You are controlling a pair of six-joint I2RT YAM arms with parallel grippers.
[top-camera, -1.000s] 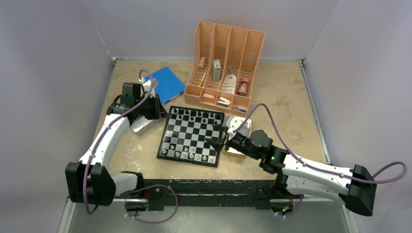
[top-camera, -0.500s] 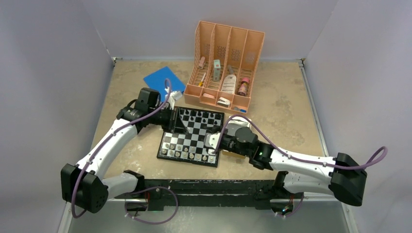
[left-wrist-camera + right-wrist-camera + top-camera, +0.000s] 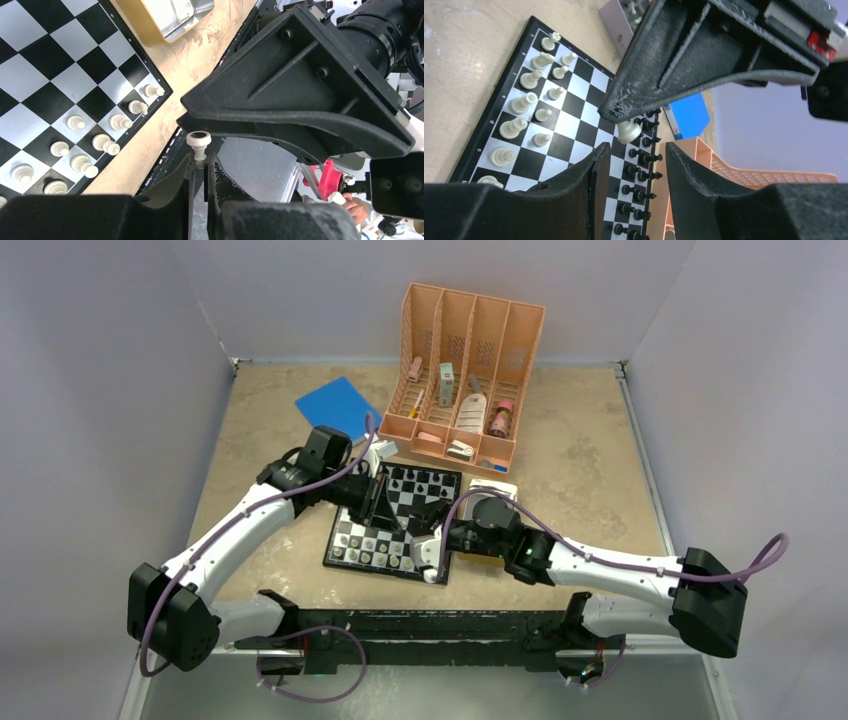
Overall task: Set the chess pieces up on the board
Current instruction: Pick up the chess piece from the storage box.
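Observation:
The board point(image 3: 372, 537) lies in the middle of the table, with black chess pieces point(image 3: 412, 479) along its far rows and white chess pieces point(image 3: 385, 561) along its near rows. My left gripper point(image 3: 388, 508) hovers above the board. In the left wrist view it point(image 3: 200, 162) is shut on a white pawn point(image 3: 199, 142). My right gripper point(image 3: 427, 539) is open and empty over the board's near right part. In the right wrist view its jaws point(image 3: 633, 160) stand wide apart right below the held pawn point(image 3: 628, 132), not touching it.
A gold-rimmed metal tray point(image 3: 497, 489) sits right of the board, and another tray point(image 3: 616, 17) sits at its far left corner. The peach organizer point(image 3: 465, 370) and the blue book point(image 3: 338, 405) lie behind. The two grippers are very close together.
My left arm swung right from the left tray to above the board. My right arm moved only a little over the board's near right part, and the left gripper came up to it.

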